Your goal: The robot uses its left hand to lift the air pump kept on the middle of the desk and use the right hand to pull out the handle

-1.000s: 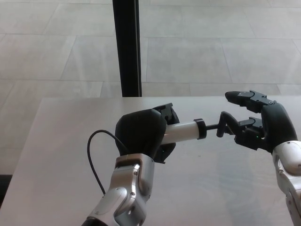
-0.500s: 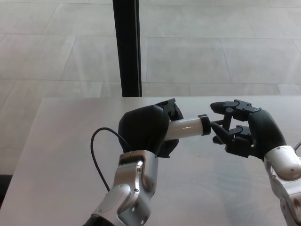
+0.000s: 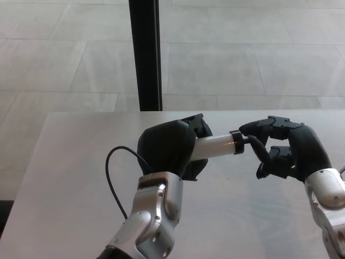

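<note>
Above the worktop (image 3: 64, 178), left hand (image 3: 167, 148) gripping air pump (image 3: 215, 145); right hand (image 3: 288, 151) closed around its handle (image 3: 257, 151).

**Light and picture quality**

Even, soft daylight; bright overall. Floor (image 3: 242, 48) pale and slightly washed out, tile joints faint. Desk (image 3: 70, 178) shows a broad dull sheen, only soft shadows. Small highlight on the white pump (image 3: 218, 144) barrel. Both black hands, left (image 3: 164, 148) and right (image 3: 294, 151), read dark, detail lost. Mild softness throughout; no clear edge distortion.
</note>
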`<state>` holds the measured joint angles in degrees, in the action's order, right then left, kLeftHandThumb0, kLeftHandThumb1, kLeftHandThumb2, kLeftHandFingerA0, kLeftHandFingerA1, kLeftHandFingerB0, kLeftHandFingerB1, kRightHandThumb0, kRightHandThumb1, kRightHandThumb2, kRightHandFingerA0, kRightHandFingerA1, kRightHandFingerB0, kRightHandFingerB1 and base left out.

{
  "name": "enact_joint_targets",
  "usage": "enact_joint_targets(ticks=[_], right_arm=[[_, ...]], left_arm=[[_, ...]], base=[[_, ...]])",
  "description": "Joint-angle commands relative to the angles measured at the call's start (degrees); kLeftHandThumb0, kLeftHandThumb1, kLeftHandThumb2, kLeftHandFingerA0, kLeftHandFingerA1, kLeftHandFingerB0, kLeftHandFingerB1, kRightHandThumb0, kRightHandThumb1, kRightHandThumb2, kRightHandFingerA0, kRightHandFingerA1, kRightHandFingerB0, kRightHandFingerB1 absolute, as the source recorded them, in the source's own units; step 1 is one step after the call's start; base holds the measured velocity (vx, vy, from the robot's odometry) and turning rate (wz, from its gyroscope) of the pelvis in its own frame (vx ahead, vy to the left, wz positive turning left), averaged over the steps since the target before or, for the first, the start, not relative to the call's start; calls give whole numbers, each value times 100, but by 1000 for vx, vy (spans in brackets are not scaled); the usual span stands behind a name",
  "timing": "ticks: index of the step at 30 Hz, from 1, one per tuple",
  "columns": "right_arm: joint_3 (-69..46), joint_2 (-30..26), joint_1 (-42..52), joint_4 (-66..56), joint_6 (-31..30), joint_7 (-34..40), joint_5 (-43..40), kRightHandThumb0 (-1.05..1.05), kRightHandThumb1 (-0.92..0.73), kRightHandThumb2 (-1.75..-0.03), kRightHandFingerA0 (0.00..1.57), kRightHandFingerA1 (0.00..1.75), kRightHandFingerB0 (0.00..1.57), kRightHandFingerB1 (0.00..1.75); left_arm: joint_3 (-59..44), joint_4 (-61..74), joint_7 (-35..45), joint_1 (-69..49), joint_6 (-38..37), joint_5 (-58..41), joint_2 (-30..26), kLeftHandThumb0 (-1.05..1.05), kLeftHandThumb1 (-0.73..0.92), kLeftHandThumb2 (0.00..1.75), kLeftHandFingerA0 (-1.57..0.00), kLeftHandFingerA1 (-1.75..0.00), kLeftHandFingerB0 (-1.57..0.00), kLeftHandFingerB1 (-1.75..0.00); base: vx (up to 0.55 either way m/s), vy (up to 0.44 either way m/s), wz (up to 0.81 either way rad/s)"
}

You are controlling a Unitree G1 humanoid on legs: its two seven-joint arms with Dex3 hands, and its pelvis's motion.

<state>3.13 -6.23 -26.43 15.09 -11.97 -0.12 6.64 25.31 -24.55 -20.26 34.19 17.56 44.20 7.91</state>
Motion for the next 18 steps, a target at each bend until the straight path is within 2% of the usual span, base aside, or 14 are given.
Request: enact_joint_targets(ticks=[1,2,3,5,6,7,10,13,14,15,17,18], right_arm=[[-103,49,-60,173,562,415,151,-12,-62,-99,100,151,91,109],[-101,47,-76,227,615,489,202,-13,-63,-98,99,146,90,109],[-69,31,-84,264,648,564,285,-12,-60,-100,98,143,91,111],[-63,28,-82,287,689,583,304,-11,-59,-104,96,144,91,113],[-51,30,-82,296,697,600,326,-11,-59,-104,96,147,90,116],[-48,40,-92,345,741,613,329,-11,-58,-106,97,146,91,117],[-77,90,-60,327,672,640,303,-17,-56,-106,98,148,92,120],[-107,137,-19,329,713,679,279,-17,-57,-104,97,156,90,127],[-95,123,-1,342,757,700,315,-16,-58,-105,91,162,82,136],[-74,98,6,346,771,715,360,-18,-60,-102,89,167,77,146],[-40,70,16,356,790,733,420,-18,-60,-102,89,167,77,146],[-54,79,21,356,765,732,401,-17,-60,-105,88,168,77,148]], left_arm=[[16,-13,-202,-11,28,30,-33,-11,51,91,-96,-171,-77,-66],[15,-19,-220,-21,-12,13,-37,-5,48,97,-97,-172,-80,-73],[7,3,-215,-46,-63,-23,-46,-16,48,106,-124,-138,-81,-86],[4,-7,-218,-45,-59,-36,-40,-14,48,102,-123,-135,-78,-82],[-11,4,-236,-52,-74,-60,-29,-16,49,107,-122,-134,-77,-80],[2,24,-236,-62,-95,-55,-50,-17,49,106,-120,-133,-80,-86],[15,39,-226,-69,-133,-84,-46,-16,49,105,-121,-134,-84,-95],[-10,1,-276,-81,-184,-133,-28,-15,50,109,-121,-134,-85,-94],[0,-20,-298,-62,-149,-104,-26,-11,55,106,-98,-168,-80,-82],[-9,-13,-284,-57,-157,-122,-25,-11,55,99,-96,-169,-83,-92],[-26,12,-256,-64,-169,-148,-29,-11,55,99,-96,-169,-83,-92],[-37,26,-242,-72,-173,-159,-36,-12,55,100,-94,-169,-79,-85]], base=[[0,0,0],[0,0,0],[0,0,0],[0,0,0],[0,0,0],[0,0,0],[0,0,0],[0,0,0],[0,0,0],[0,0,0],[0,0,0],[0,0,0]])
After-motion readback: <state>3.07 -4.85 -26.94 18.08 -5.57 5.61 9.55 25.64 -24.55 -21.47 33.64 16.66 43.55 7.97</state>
